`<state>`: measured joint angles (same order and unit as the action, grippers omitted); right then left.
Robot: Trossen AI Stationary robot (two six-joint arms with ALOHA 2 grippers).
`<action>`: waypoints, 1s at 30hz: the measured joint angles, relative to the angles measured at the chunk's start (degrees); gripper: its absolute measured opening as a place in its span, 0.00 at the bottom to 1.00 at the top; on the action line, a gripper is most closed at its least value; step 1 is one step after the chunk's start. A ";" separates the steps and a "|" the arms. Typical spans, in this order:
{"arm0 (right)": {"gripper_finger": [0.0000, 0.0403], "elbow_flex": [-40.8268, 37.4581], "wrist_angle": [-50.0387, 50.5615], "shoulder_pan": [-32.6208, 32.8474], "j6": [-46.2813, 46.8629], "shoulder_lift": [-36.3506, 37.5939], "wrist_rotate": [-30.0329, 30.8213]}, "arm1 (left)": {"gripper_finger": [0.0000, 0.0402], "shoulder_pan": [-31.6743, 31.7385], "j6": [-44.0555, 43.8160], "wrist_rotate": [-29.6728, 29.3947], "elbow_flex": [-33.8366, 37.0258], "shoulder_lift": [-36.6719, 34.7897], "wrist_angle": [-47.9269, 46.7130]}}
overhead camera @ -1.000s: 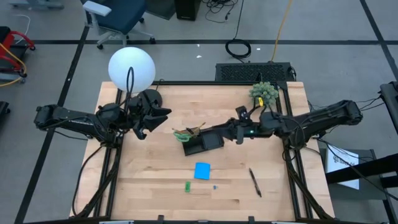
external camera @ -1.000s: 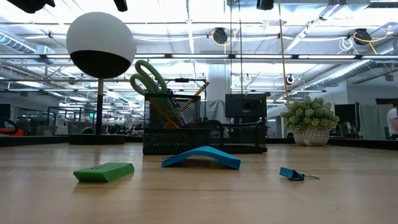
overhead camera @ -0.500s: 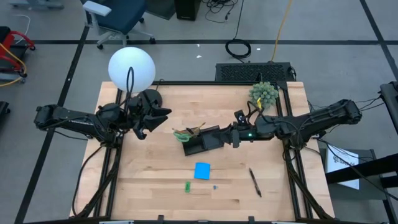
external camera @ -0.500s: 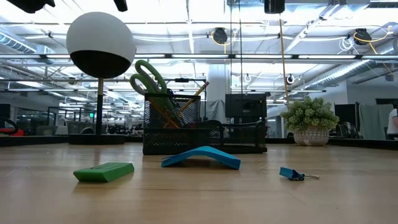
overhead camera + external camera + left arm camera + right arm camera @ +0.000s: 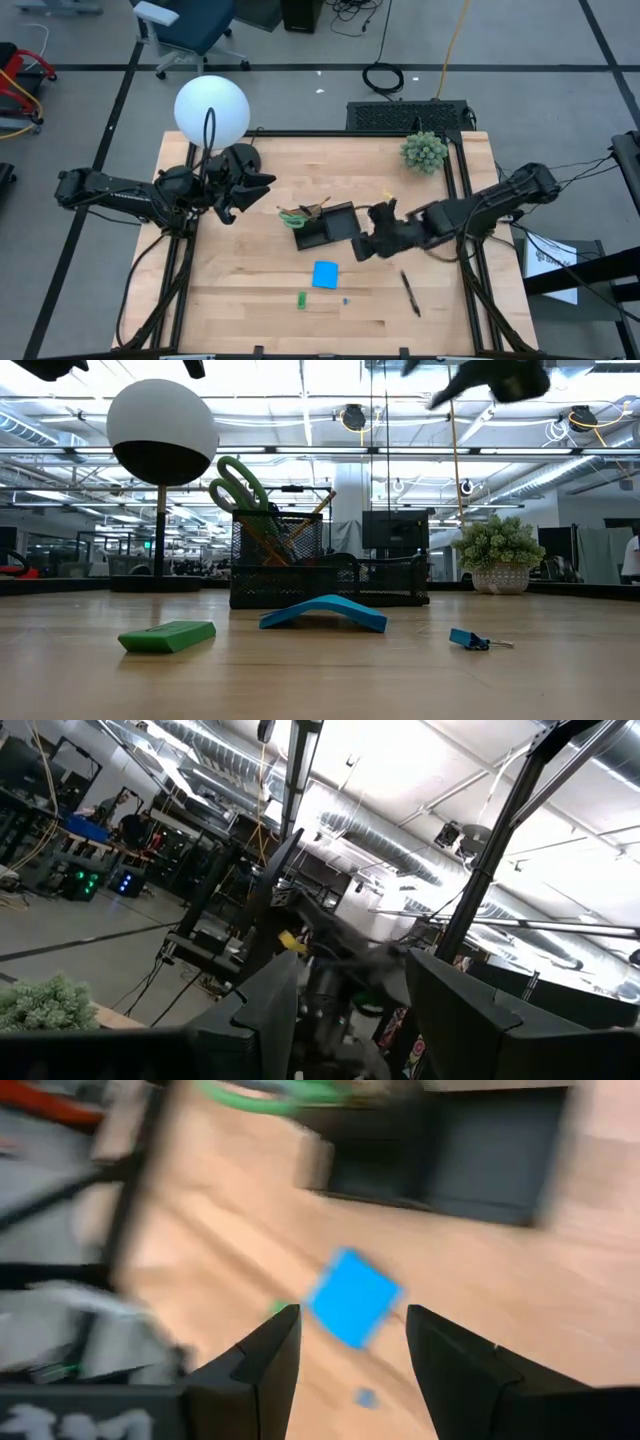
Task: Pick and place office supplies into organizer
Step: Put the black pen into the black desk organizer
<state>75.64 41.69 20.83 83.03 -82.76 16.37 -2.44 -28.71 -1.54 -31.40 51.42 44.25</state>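
The table (image 5: 240, 290) is pale wood with straight plank lines and a black frame. The organizer (image 5: 327, 228) is black wire mesh, holding scissors (image 5: 238, 485) with green handles and orange and tan pencils (image 5: 305, 520). A bright blue note pad (image 5: 325, 274) lies on the wood, with a green eraser (image 5: 167, 636), a small blue clip (image 5: 468, 639) and a black pen (image 5: 410, 293). The lamp (image 5: 211, 111) has a white globe and black base. The plant (image 5: 424, 151) is fuzzy green in a pale patterned pot. Both arms are dark.
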 joint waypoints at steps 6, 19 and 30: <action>0.43 11.84 22.00 2.70 9.15 -9.01 -1.42 | 0.46 0.00 -0.02 -0.01 0.00 -0.02 0.00; 0.43 13.92 35.12 12.20 22.48 -15.60 -12.97 | 0.46 -0.01 -0.05 -0.01 0.00 -0.01 -0.11; 0.44 8.46 36.36 18.56 27.84 -14.68 -20.99 | 0.46 0.00 -0.04 -0.01 0.00 -0.01 -0.26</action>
<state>84.10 78.04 39.39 110.87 -97.44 -4.62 -2.44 -28.75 -1.55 -31.40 51.41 43.99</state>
